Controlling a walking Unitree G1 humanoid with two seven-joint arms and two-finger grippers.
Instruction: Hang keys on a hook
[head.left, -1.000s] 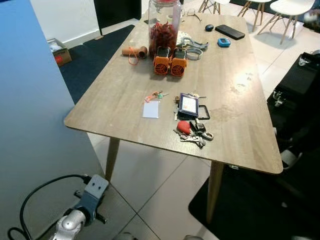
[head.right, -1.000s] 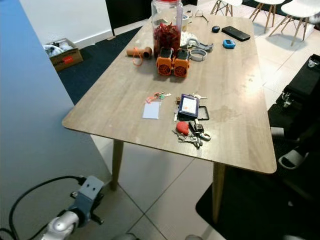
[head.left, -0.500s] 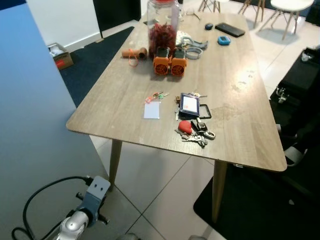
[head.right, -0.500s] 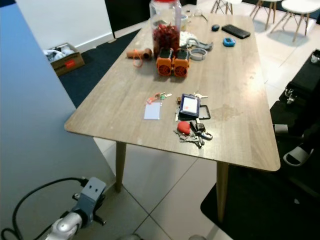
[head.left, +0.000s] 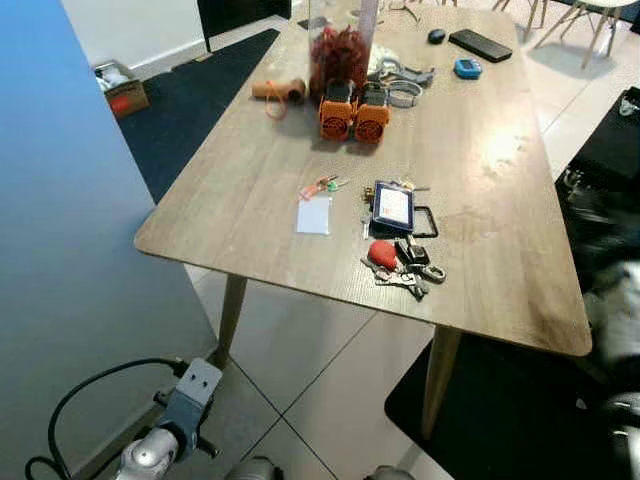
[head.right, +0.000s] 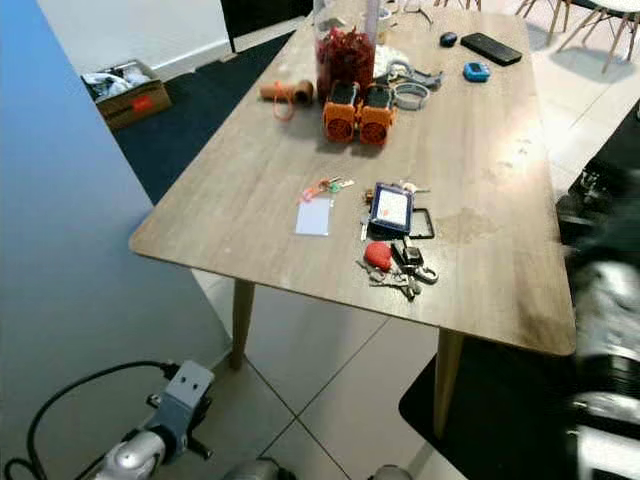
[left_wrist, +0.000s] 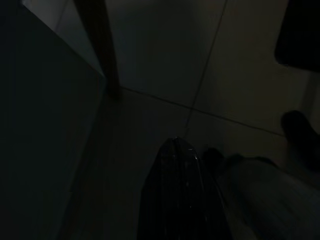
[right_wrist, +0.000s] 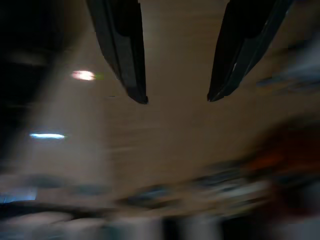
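Near the front edge of the light wooden surface (head.left: 250, 190) lies the bunch of silver keys with a red fob (head.left: 397, 268), flat on the wood and touching nothing that grips it. Just behind the bunch sits a dark blue card holder with a pale window (head.left: 392, 207), and to its left a small white card with a coloured clip (head.left: 314, 212). Farther back stand two orange and black blocks (head.left: 355, 115) side by side, against a clear jar of red contents (head.left: 341, 55).

Low at the left, the left gripper (left_wrist: 175, 200) hangs idle over the tiled floor (head.left: 320, 390) beside a blue wall panel (head.left: 70, 250), its black fingers pressed together. Blurred at the right edge, the right gripper (right_wrist: 175, 97) has its two black fingers (right_wrist: 125, 55) spread apart and empty, the wood surface behind them.
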